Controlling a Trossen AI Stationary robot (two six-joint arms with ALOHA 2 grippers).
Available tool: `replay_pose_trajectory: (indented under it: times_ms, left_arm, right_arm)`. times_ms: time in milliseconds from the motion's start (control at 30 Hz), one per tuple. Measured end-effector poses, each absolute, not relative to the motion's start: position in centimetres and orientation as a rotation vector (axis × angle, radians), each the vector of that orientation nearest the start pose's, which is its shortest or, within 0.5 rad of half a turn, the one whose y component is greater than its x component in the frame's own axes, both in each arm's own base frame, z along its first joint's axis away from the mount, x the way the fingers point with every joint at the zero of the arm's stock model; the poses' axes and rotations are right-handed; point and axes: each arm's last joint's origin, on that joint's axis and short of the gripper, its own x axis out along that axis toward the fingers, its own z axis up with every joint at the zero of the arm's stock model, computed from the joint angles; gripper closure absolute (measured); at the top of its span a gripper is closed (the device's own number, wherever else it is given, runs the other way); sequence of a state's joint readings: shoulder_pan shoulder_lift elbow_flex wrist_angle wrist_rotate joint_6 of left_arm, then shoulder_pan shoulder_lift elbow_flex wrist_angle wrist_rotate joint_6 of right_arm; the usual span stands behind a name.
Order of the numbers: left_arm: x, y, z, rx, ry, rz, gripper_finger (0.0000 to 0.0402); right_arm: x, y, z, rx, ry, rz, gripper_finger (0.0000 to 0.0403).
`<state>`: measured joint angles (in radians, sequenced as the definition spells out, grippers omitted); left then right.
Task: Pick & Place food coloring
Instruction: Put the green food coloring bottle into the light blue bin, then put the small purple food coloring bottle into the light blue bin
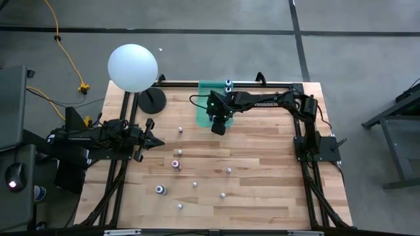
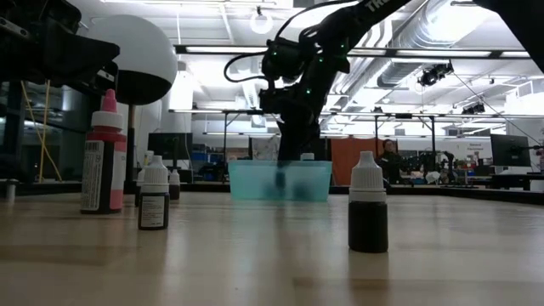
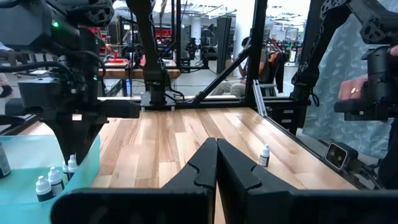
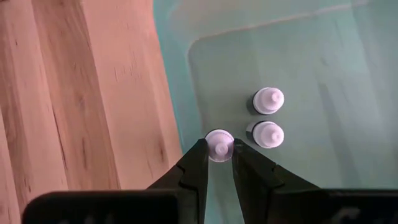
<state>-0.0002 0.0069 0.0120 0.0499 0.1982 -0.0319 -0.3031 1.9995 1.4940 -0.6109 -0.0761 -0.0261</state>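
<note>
My right gripper point(image 4: 219, 163) hangs inside the teal bin point(image 4: 323, 68), fingers narrowly parted around the white cap of a food coloring bottle point(image 4: 219, 145). Two more bottles point(image 4: 268, 118) stand just beside it at about two o'clock. My left gripper point(image 1: 156, 142) waits pinched together over the table point(image 1: 262, 190), where other bottles point(image 1: 176, 164) lie scattered.

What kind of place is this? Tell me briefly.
Probably a robotics lab or workshop: exposed ceiling ducts, monitors on benches behind the table, and a concrete floor with a yellow cable.
</note>
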Motion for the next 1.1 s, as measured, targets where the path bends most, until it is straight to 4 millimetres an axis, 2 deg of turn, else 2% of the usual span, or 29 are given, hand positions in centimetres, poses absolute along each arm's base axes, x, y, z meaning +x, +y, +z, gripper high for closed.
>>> replay_pose_trajectory:
  times_ms: [567, 1100]
  left_arm:
    - [9.67, -0.57, 17.19, -0.026, -0.052, -0.199, 0.0401]
    - [9.67, -0.57, 17.19, -0.026, -0.052, -0.199, 0.0401]
  right_arm:
    - [39.39, -13.18, 19.06, 0.196, 1.102, -0.205, 0.0333]
    - [39.34, -13.10, 19.04, 0.191, 1.107, -0.181, 0.0331]
